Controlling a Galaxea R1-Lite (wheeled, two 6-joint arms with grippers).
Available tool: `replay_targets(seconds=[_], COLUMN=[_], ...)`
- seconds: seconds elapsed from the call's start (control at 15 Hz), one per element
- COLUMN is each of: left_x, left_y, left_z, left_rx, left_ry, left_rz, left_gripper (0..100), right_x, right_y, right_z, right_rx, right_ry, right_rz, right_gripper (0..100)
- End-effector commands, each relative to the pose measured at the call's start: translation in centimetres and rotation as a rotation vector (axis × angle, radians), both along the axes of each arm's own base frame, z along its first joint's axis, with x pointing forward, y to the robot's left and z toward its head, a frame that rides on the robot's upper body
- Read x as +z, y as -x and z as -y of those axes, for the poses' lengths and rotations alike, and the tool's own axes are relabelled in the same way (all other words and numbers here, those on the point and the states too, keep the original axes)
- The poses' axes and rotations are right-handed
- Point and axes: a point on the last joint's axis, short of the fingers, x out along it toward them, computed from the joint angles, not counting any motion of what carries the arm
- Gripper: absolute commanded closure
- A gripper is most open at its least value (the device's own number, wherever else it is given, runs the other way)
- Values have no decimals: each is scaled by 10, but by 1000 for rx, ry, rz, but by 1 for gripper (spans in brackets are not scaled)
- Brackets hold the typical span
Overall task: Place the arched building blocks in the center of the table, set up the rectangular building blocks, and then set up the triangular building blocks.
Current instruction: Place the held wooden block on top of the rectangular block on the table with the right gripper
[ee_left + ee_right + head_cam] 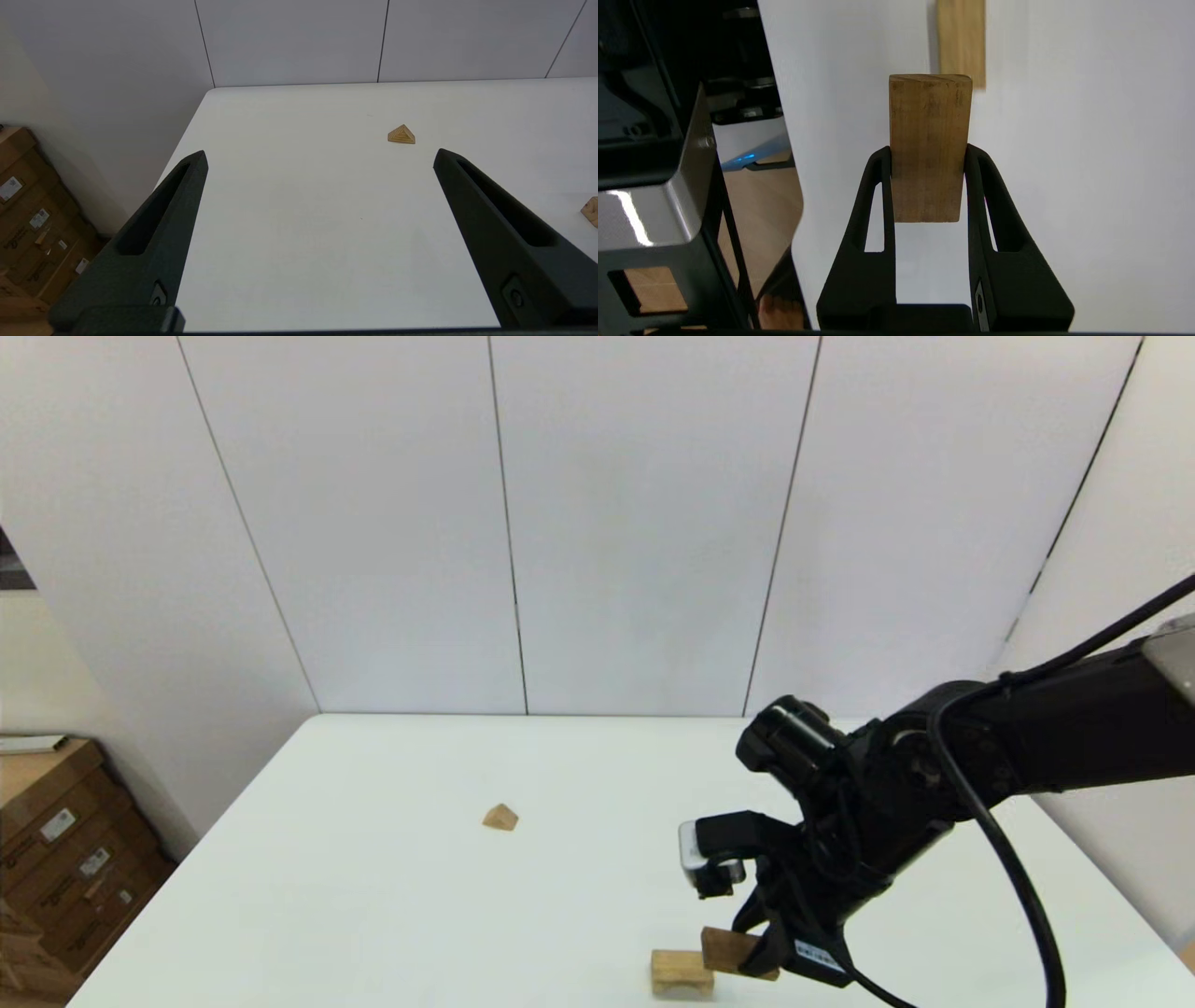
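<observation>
Gripping the rectangular block [930, 144] between its two black fingers, the right gripper [761, 947] is reaching down over the near part of the white worktop [373, 896], toward the robot's right. The darker orange-brown slab is being held by its long sides, with one end sticking out past the fingertips [882, 156]. In the head view the rectangular block is being held just beside the arched block [681, 973]; whether the two are touching cannot be told. The arched block, pale tan and chunky, is resting on the worktop close to the near edge, and in the right wrist view it is lying beyond the far end of the held slab. The triangular block [500, 817] is sitting alone on the worktop, well apart from the other two, farther from the robot and to its left, with its peak pointing up. The left gripper [320, 158] is hovering above the worktop with its fingers spread wide and nothing between them, the triangular block lying beyond them
</observation>
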Motion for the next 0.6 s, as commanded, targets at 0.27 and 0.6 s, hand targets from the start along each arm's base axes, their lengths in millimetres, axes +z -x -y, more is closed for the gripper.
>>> replay_targets(seconds=[0.27,0.6], left_x=[0,0], left_y=[0,0], left_z=[0,0], left_rx=[0,0], left_ry=[0,0], left_rz=[-1,-1], left_gripper=[0,0], right_x=[-34,-43], right_y=[-6,-10], right_z=[-36,-38], right_rx=[69,71], right_ry=[16,14], right_rz=[-40,-66], right_gripper=[100,100])
